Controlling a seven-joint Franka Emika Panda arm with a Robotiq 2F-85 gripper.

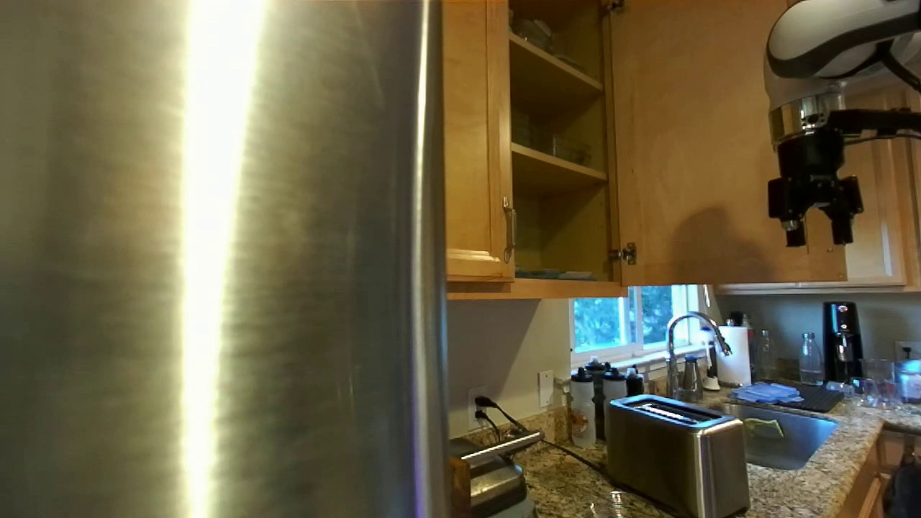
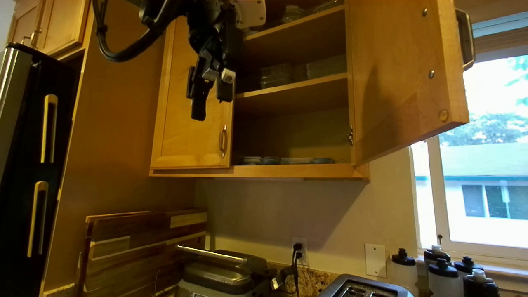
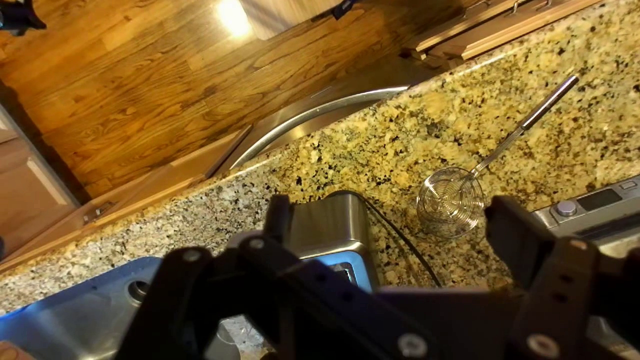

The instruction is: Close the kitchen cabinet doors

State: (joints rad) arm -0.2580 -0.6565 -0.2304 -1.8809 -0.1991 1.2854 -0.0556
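Observation:
One honey-coloured wooden cabinet door stands wide open, hinged at the right of the shelved cabinet, in both exterior views (image 1: 705, 129) (image 2: 396, 90). Its bar handle (image 2: 466, 39) is on the outer face. The neighbouring door at the left is shut in both exterior views (image 1: 475, 144) (image 2: 185, 123). The shelves (image 2: 293, 84) between them are exposed. My gripper (image 1: 819, 232) hangs pointing down, open and empty, out in front of the cabinet. It also shows in an exterior view (image 2: 212, 108) before the shut door. In the wrist view its fingers (image 3: 390, 220) are wide apart above the counter.
A steel refrigerator (image 1: 309, 259) fills the left of an exterior view. Below the cabinet stand a toaster (image 1: 676, 453), a grill-like appliance (image 2: 222, 268) and several bottles (image 2: 443, 272). A wire strainer (image 3: 450, 202) lies on the granite counter (image 3: 390, 150). A sink (image 3: 95, 310) is beyond the toaster.

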